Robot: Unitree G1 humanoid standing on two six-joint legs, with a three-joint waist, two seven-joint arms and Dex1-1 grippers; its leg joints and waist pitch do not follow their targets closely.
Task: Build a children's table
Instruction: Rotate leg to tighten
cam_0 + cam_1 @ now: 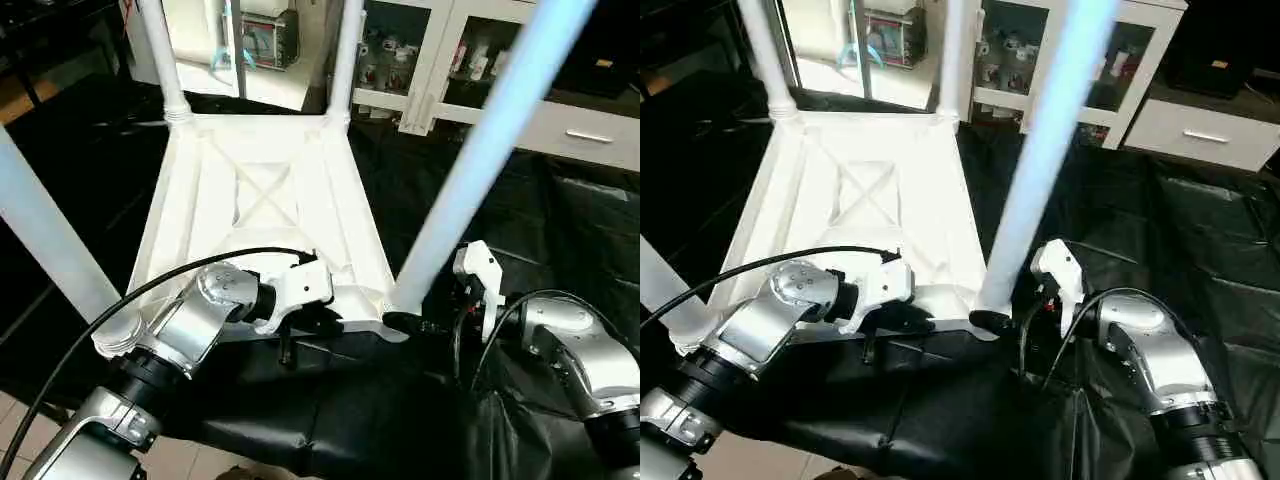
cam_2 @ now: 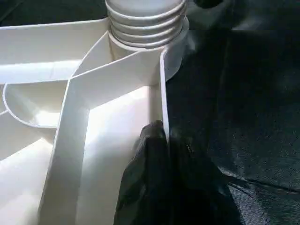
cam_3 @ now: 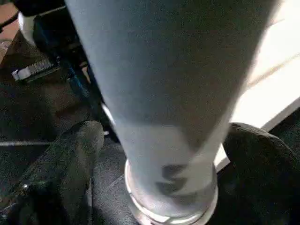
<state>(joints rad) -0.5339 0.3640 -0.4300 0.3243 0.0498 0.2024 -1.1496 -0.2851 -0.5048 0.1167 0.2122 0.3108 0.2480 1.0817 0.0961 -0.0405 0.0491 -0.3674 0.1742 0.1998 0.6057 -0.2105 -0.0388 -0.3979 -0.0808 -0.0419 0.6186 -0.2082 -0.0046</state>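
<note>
Table top: your upturned table top [image 1: 270,200] lies ribs-up on the black sheet [image 1: 400,420], four legs standing in its corner sockets.
Left gripper: your left gripper [image 2: 164,140] is clenched on the top's near rim.
Near-right leg: this leg [image 3: 168,93] stands at the top's near-right corner.
Right gripper: your right gripper [image 3: 164,159] is spread wide, fingers [image 3: 75,150] straddling that leg's base.

A black sheet [image 1: 560,230] covers the counter, all crinkly and shiny. The white table top [image 1: 265,190] lies on it upside down, with its legs [image 1: 480,160] sticking up. Maybe tiled floor [image 1: 180,462] shows below.
</note>
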